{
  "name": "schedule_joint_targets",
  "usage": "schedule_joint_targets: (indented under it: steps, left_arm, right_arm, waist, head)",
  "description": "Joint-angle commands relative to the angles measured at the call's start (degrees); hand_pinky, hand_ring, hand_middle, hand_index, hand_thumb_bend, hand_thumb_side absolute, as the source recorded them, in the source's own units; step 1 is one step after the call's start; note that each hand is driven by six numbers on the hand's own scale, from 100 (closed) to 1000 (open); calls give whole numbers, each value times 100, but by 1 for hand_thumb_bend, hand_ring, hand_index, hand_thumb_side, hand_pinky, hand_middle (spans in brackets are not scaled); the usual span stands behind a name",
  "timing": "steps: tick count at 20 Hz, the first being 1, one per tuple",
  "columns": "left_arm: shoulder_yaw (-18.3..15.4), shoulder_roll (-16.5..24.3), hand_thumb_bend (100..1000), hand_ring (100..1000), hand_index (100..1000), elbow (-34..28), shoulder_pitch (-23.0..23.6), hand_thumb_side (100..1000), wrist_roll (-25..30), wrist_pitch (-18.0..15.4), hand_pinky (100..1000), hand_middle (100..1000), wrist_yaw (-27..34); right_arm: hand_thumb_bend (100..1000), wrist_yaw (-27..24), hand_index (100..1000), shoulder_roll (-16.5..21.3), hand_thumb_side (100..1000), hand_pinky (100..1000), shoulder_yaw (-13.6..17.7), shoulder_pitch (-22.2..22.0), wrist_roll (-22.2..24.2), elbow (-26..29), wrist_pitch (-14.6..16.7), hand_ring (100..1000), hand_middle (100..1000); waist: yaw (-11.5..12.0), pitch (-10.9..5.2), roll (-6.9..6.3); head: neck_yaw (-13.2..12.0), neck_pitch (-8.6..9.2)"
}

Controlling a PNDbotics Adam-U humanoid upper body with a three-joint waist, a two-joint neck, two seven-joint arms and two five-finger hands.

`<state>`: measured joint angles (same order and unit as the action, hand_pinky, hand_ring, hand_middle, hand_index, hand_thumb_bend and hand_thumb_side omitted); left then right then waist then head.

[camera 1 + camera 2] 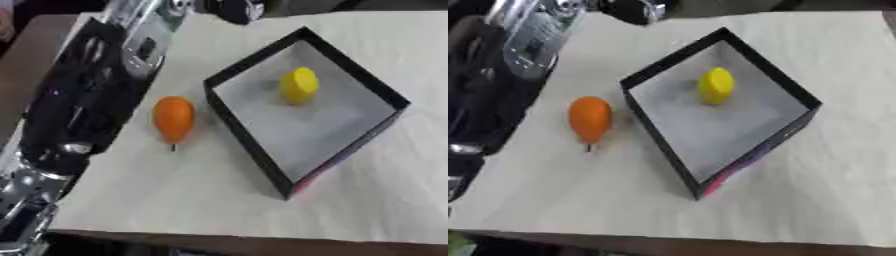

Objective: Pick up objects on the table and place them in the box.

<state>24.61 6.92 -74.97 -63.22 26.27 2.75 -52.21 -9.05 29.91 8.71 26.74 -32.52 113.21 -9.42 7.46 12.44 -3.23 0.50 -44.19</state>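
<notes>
An orange pear-shaped fruit [173, 117] with a short dark stem lies on the pale table, just left of the box and apart from it. The black box [248, 145] has a grey floor, and a yellow lemon-like fruit [299, 85] rests inside near its far corner. My left arm [83, 100], black with silver joints, runs up the left side of the table, beside the orange fruit but not touching it. Its hand [232, 10] shows only as a dark blurred shape at the top edge, beyond the box's far left corner. My right hand is not visible.
The pale cloth [192, 200] covers the table, with open surface in front of and to the right of the box. The table's brown front edge [262, 245] runs along the bottom.
</notes>
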Motion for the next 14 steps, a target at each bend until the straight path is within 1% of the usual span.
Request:
schedule_joint_targets:
  steps: [1, 2, 4, 5, 6, 7, 8, 9, 10, 13, 14]
  left_arm:
    - [231, -85, 196, 521, 624, 219, 3, 100, 323, -153, 509, 500, 102]
    - [305, -113, 201, 521, 626, 326, 45, 100, 424, -168, 511, 502, 121]
    - [403, -171, 225, 546, 658, 559, 139, 100, 514, -208, 559, 529, 99]
    - [422, -205, 258, 571, 687, 685, 185, 100, 534, -229, 588, 557, 94]
    - [423, -238, 327, 596, 715, 813, 236, 110, 558, -245, 616, 585, 98]
    - [414, -258, 511, 740, 822, 901, 264, 315, 568, -264, 773, 728, 97]
    - [398, -249, 594, 807, 861, 922, 271, 392, 564, -286, 843, 783, 70]
    - [366, -227, 680, 848, 890, 892, 265, 467, 546, -287, 875, 823, 23]
    - [296, -192, 725, 862, 901, 804, 245, 489, 488, -249, 885, 838, -21]
    - [106, -86, 818, 867, 909, 431, 187, 499, 252, -54, 886, 849, -87]
    - [33, -42, 823, 863, 909, 268, 155, 496, 179, 8, 880, 847, -70]
  right_arm:
    - [379, 29, 880, 176, 249, 844, 72, 59, -8, 113, -56, 808, 772]
    - [378, 21, 880, 174, 251, 844, 72, 52, -14, 107, -65, 808, 772]
    - [378, 5, 880, 164, 252, 843, 71, 41, -27, 101, -72, 807, 772]
    - [377, -4, 880, 160, 253, 843, 69, 35, -33, 98, -73, 806, 771]
    - [378, -14, 880, 156, 253, 843, 64, 26, -34, 94, -74, 806, 771]
    - [378, -23, 880, 152, 255, 843, 61, 17, -32, 88, -76, 805, 770]
    - [377, -32, 880, 148, 256, 843, 58, 8, -30, 77, -81, 804, 769]
    - [376, -40, 880, 146, 258, 842, 56, 1, -26, 68, -84, 804, 769]
    - [375, -45, 880, 146, 258, 842, 51, -7, -18, 60, -86, 804, 769]
    - [375, -59, 879, 144, 257, 842, 37, -17, 7, 43, -88, 803, 769]
    - [375, -62, 879, 145, 257, 842, 34, -21, 12, 41, -87, 804, 769]
  waist:
    - [2, -110, 32]
    - [4, -111, 29]
    - [5, -112, 29]
    - [6, -111, 31]
    - [8, -110, 34]
    - [12, -109, 36]
    - [19, -109, 34]
    - [27, -110, 32]
    - [39, -114, 29]
    - [59, -127, 24]
    - [68, -134, 26]
  head:
    - [-22, 7]
    - [-25, 7]
    - [-31, 7]
    - [-34, 7]
    - [-36, 7]
    - [-36, 7]
    - [-34, 7]
    - [-29, 7]
    - [-20, 7]
    - [-8, 7]
    - [-2, 7]
